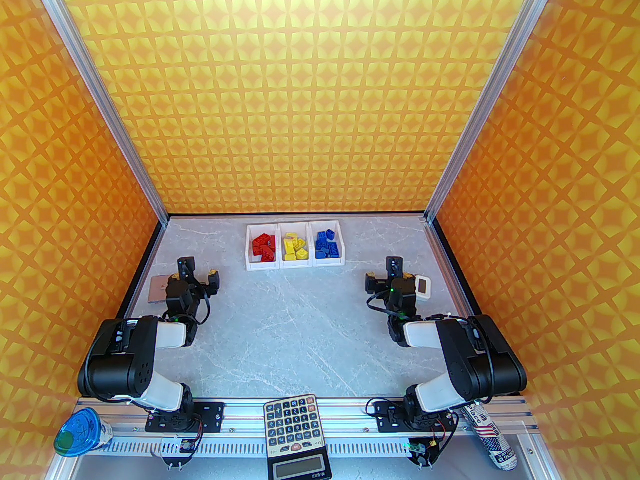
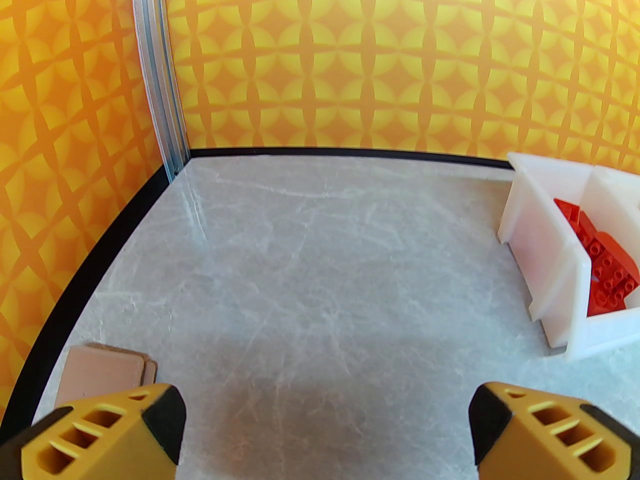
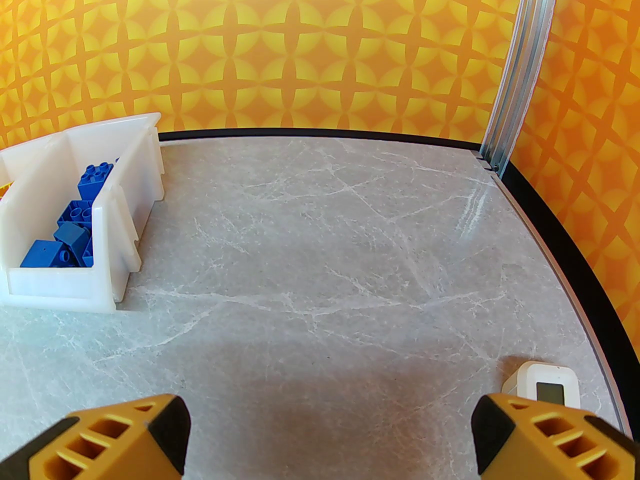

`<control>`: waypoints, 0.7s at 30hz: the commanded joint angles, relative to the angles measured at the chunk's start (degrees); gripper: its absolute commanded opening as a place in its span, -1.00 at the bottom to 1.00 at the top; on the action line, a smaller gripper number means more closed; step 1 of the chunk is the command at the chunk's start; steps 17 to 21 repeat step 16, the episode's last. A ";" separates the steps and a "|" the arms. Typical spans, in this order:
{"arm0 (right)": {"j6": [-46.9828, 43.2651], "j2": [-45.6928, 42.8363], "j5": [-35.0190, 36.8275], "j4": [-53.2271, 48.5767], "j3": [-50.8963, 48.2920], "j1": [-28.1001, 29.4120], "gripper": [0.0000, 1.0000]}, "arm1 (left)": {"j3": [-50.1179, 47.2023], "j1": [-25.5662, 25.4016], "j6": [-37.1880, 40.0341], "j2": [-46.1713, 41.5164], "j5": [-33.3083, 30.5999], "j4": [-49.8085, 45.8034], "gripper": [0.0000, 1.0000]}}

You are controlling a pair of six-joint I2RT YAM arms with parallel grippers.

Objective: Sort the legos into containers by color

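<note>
Grey marbled table [image 1: 300, 328] fills the lower half of the overhead view, between orange patterned walls. Both arms sit folded on it: the left arm [image 1: 130, 358] at lower left and the right arm [image 1: 465, 358] at lower right, each elbow bulging outward and each wrist pointing up the frame.

A calculator [image 1: 295, 428] lies on the rail at bottom centre. The containers [image 1: 295, 266], three white bins joined in a row, stand at upper centre of the table, well apart from both arms.

The left gripper [image 1: 194, 274] hangs over bare table with its jaws spread wide and nothing between them. The right gripper [image 1: 390, 274] does the same.

From the left wrist, the yellow fingers [image 2: 150, 418] frame the bottom corners, and the end bin's side wall [image 2: 540, 248] stands at right edge. A pink flat slab [image 2: 100, 375] lies just beyond the left finger. From the right wrist, the opposite end bin [image 3: 120, 218] sits at left. A small white device with a dark screen [image 3: 545, 383] rests just beyond the finger at lower right.

Overhead, the legos are all binned: red legos [image 1: 263, 248] left, yellow legos [image 1: 295, 247] middle, blue legos [image 1: 327, 245] right.
</note>
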 commanded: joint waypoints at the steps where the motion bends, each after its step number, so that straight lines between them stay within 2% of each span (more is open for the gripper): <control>1: 0.70 -0.65 -1.04 0.33 1.07 -0.09 0.97 | 0.80 0.18 0.44 0.52 1.09 -1.33 0.98; 21: 0.62 -0.68 -1.39 0.21 1.20 -0.16 0.97 | 0.77 0.20 0.44 0.51 1.09 -1.31 0.98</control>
